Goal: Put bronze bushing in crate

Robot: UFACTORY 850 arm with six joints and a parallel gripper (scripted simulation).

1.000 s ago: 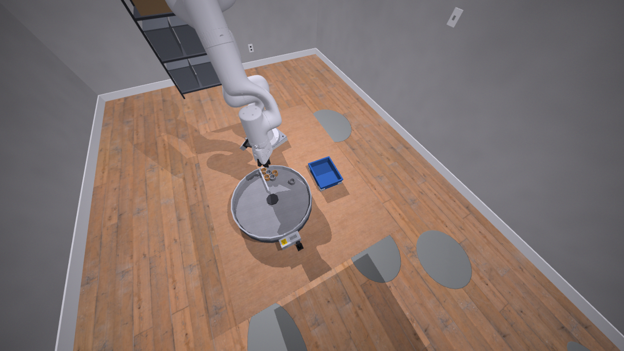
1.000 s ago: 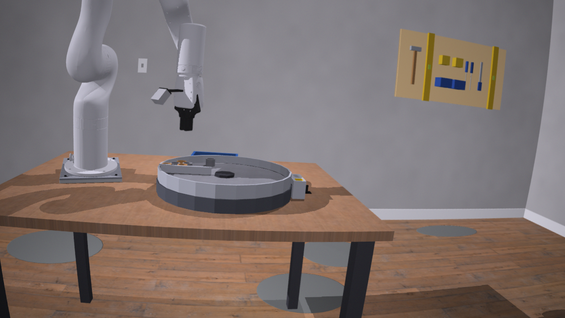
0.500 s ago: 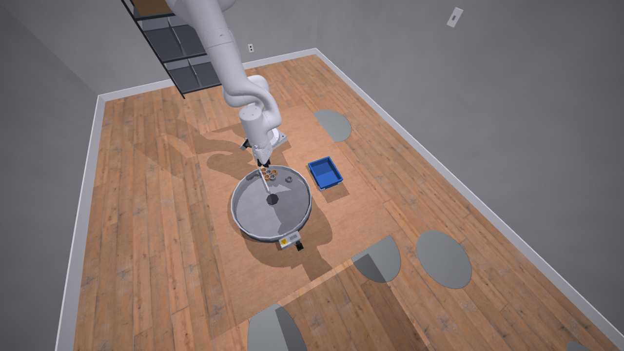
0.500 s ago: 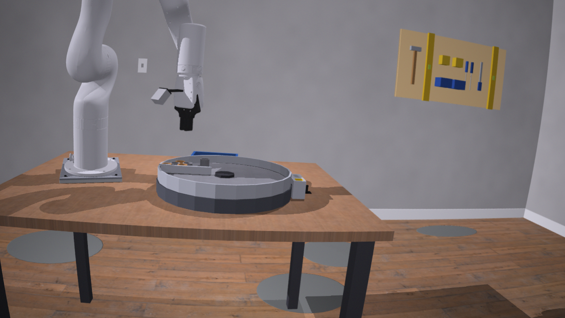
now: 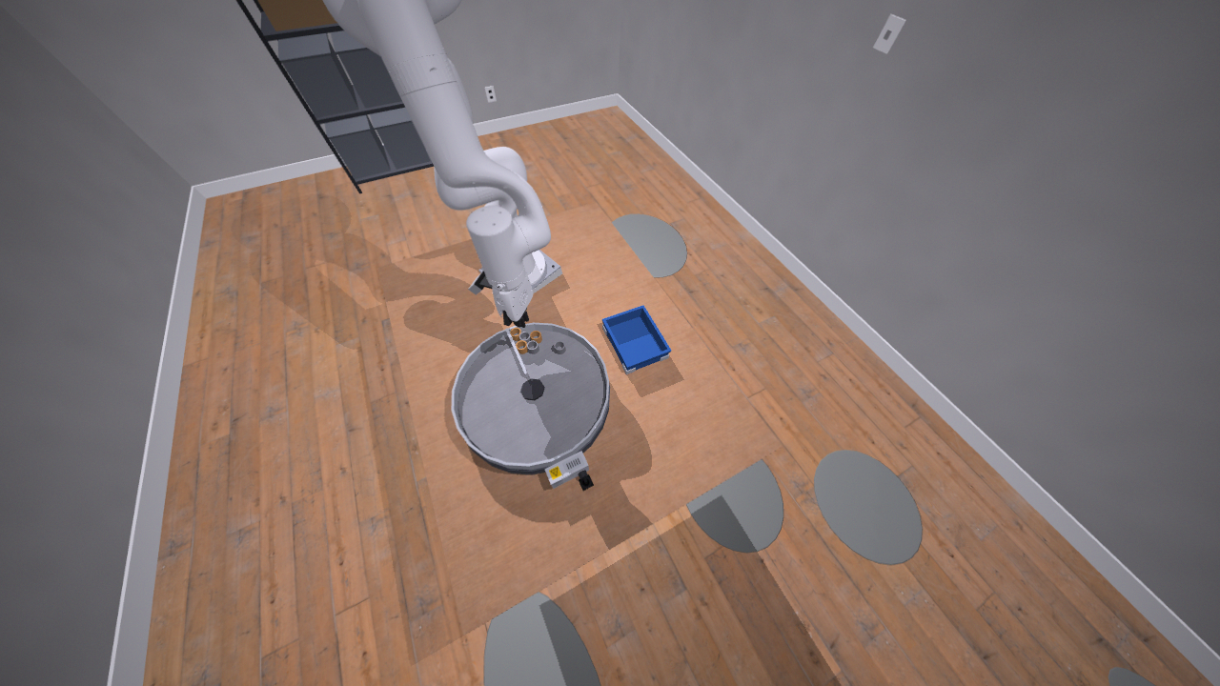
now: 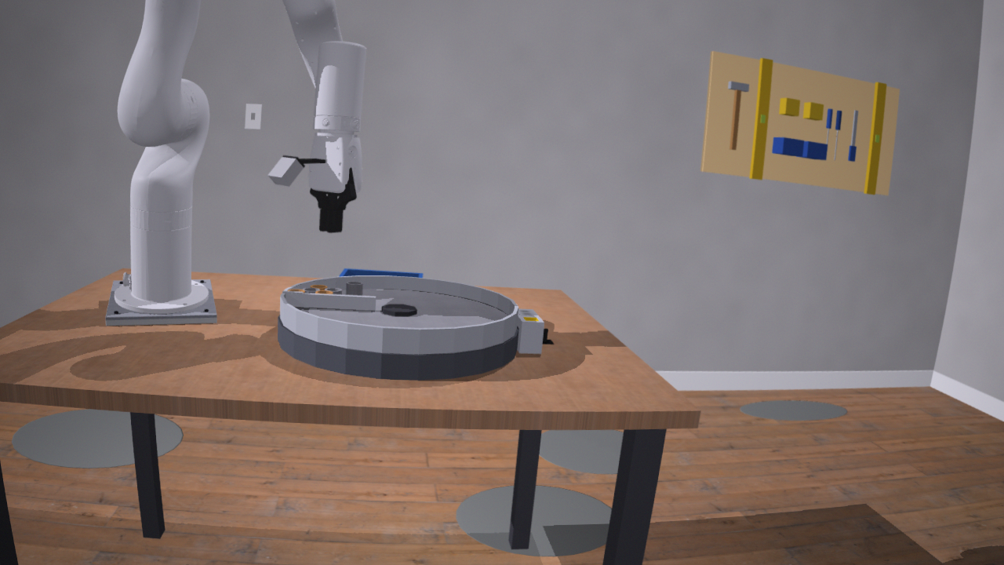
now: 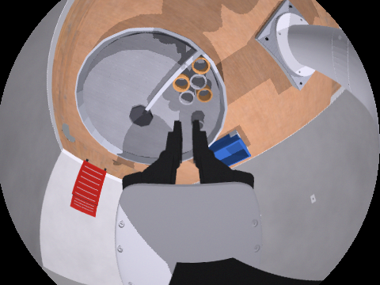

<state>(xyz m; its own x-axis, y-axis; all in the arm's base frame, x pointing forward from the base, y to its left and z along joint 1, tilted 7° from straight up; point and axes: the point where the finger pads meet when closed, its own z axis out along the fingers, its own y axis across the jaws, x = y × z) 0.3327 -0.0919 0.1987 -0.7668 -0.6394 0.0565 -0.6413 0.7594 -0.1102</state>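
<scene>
- Arm base [image 6: 115, 314] sat at the left end of the table [image 6: 393, 403], arm arched up and over.
- Gripper [image 6: 331, 223] hung well above the turning table [image 6: 393, 351], fingers nearly together with a narrow gap, nothing between them.
- Bronze bushings [image 7: 182, 82] lay clustered with grey ones just beside the divider bar [image 5: 518, 358], on the side of the disc nearest the arm; three bronze rings [image 5: 522, 345] showed from above.
- One lone grey bushing [image 5: 559, 347] stood apart to the right of the cluster.
- Advice for the pick: spread the fingers before descending, choose an outer bronze one, e.g. [image 7: 201, 65], time the drop to the table's rotation, avoid nudging the grey neighbours.
- Crate [image 5: 635, 337] waited right of the disc, near its rim; nothing could be made out inside it.
</scene>
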